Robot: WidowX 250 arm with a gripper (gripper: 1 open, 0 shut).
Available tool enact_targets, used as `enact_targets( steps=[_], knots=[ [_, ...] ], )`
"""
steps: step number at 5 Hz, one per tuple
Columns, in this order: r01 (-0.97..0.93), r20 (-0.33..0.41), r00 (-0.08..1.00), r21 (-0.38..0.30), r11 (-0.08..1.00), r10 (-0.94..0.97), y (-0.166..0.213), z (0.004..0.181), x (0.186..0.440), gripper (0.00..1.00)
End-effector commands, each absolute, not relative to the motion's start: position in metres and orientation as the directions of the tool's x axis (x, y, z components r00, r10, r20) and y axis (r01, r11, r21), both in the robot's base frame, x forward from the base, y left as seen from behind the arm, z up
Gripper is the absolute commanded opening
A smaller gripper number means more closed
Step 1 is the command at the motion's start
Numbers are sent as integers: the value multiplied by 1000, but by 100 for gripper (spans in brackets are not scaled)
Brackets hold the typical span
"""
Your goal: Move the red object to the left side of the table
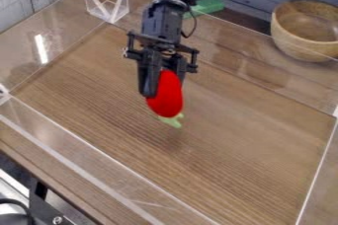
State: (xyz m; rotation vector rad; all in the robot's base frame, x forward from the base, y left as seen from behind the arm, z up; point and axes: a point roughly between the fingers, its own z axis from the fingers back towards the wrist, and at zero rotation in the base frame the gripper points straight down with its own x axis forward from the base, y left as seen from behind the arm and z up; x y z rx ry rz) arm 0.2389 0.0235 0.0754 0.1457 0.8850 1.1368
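The red object [165,97], a glossy red toy fruit with a pale green stem at its lower end, hangs just above the wood-grain table [251,155] near its middle. My gripper [160,84] comes down from the top of the camera view and is shut on the fruit's upper part, its black fingers [146,79] on either side. The fruit's top is hidden between the fingers. A faint shadow lies on the wood beneath it.
Low clear acrylic walls [79,170] border the table. A round wooden bowl [309,27] sits outside the wall at the upper right. A green block [204,6] shows behind the arm, and a clear angled stand [106,5] is at the upper left.
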Motion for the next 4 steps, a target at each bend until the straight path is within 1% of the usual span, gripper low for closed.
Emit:
enact_targets(
  steps=[1, 4],
  knots=[
    [-763, -514, 164, 476, 438, 842, 31, 99, 245, 0],
    [-753, -527, 158, 482, 447, 835, 40, 106, 245, 0]
  ],
)
